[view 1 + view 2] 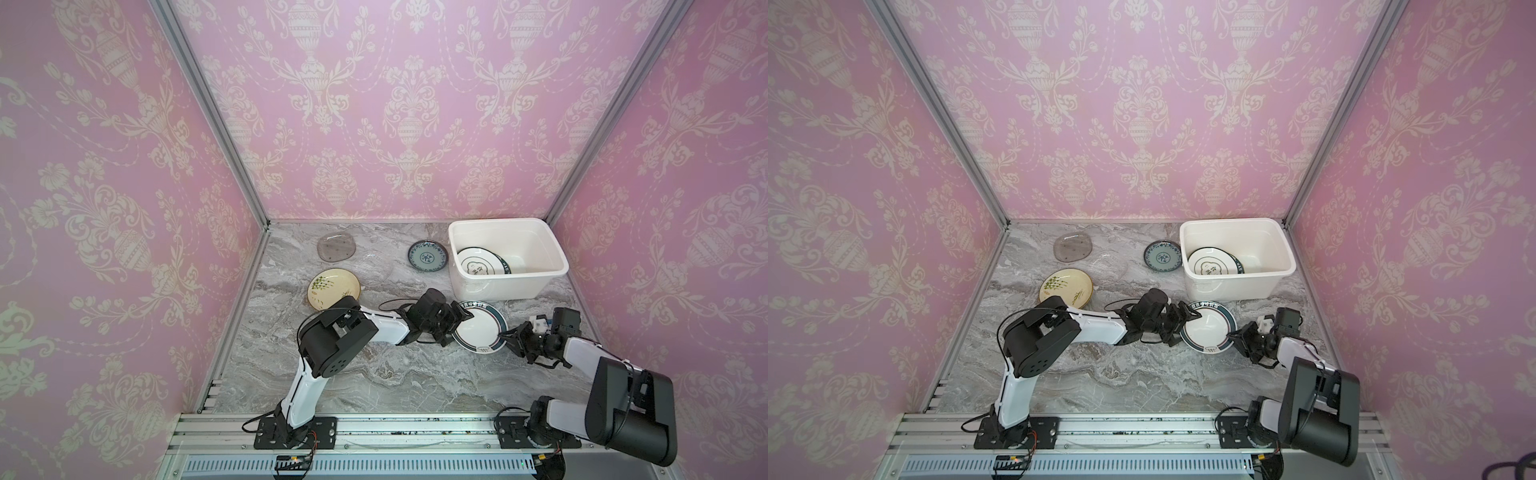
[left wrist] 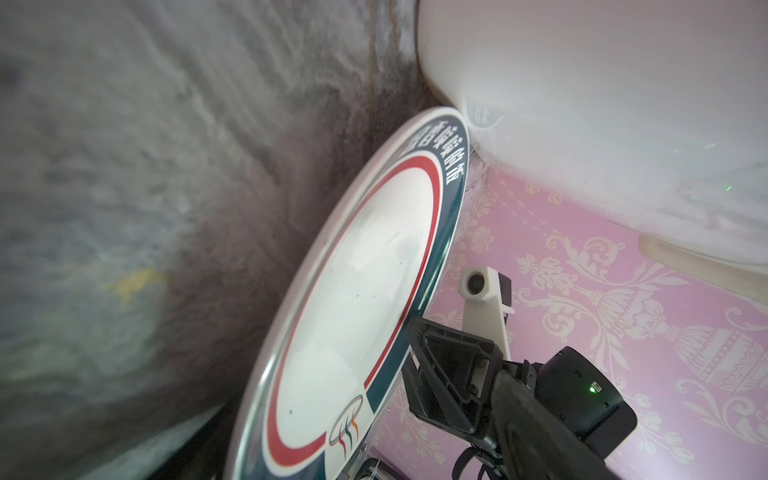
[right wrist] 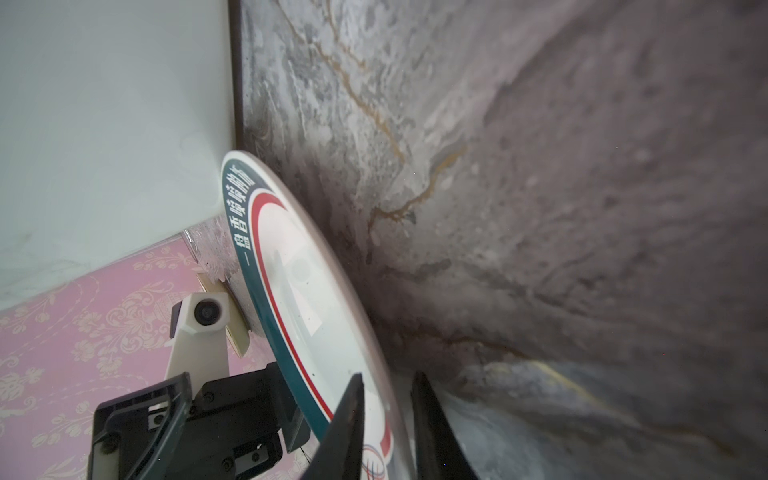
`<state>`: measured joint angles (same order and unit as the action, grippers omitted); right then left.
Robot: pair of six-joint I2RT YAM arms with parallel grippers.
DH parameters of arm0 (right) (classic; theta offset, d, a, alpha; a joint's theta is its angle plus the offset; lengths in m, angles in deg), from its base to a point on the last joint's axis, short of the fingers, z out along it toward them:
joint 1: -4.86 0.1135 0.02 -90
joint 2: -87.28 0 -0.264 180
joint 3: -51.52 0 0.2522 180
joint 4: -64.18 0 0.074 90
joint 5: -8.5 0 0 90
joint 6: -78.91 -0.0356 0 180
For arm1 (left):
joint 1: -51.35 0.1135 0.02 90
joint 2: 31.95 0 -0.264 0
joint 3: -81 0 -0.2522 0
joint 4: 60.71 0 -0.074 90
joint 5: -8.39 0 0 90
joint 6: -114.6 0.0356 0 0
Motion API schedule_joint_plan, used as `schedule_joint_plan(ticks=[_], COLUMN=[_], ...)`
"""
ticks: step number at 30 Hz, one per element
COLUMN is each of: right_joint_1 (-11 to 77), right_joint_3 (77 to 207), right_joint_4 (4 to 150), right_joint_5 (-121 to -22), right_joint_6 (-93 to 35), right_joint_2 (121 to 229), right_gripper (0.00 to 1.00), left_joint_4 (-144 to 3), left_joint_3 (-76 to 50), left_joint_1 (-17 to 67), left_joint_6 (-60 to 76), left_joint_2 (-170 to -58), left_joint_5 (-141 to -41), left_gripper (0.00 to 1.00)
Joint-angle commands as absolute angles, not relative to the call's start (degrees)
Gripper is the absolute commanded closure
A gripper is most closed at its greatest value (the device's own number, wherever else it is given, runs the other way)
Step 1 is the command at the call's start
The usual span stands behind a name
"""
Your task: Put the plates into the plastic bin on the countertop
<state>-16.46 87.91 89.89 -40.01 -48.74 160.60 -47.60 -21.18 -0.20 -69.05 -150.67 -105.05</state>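
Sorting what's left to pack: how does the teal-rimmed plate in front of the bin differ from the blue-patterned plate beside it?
The teal-rimmed plate has a plain white centre; the blue-patterned plate is decorated all over. The teal-rimmed plate looks larger than the blue-patterned plate. The right gripper is closing around the teal-rimmed plate's rim; the blue-patterned plate lies untouched. Both are round and outside the plastic bin.

glossy plate (image 2: pixel 361 291), stone-look countertop (image 1: pixel 374 374) — smooth plastic bin (image 1: pixel 498 287)

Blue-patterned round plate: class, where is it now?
In both top views, the blue-patterned round plate lies on the grey marble-look countertop, just left of the white plastic bin, with a clear glass plate to its left.
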Motion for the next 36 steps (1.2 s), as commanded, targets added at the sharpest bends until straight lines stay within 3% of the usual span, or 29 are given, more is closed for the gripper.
schedule_joint_plan(ticks=[1, 10, 16, 21, 31, 36], right_joint_1=[-15.92, -15.88, -15.88, -15.75, -15.7, -15.7], right_joint_3=[87.84, 88.04, 88.56, 88.99, 89.77, 90.62], right_joint_4=[88.14, 88.37, 89.1, 90.06, 92.72, 95.26], right_joint_5=[-39.16, -40.01, -39.93, -39.84, -39.59, -39.36], right_joint_6=[-49.56, -51.18, -51.08, -50.92, -50.74, -50.67], right_joint_2=[160.37, 157.93, 157.49, 156.63, 154.76, 152.67], right_gripper=[0.85, 0.96, 0.97, 0.97, 0.96, 0.91], left_joint_4=[-50.03, -50.7, -50.16, -50.12, -50.43, -50.12], left_joint_3=[-19.83, -19.9, -19.86, -19.85, -19.92, -20.65], left_joint_1=[0.02, 0.03, 0.11, 0.11, -0.04, 0.02], left_joint_6=[-67.07, -66.99, -67.25, -67.33, -67.16, -67.54], left_joint_2=[-152.07, -151.7, -151.82, -151.82, -150.98, -149.84], left_joint_5=[-104.9, -105.05, -105.38, -105.46, -105.31, -105.68], left_gripper=[0.14, 0.19, 0.35, 0.56, 0.81, 0.91])
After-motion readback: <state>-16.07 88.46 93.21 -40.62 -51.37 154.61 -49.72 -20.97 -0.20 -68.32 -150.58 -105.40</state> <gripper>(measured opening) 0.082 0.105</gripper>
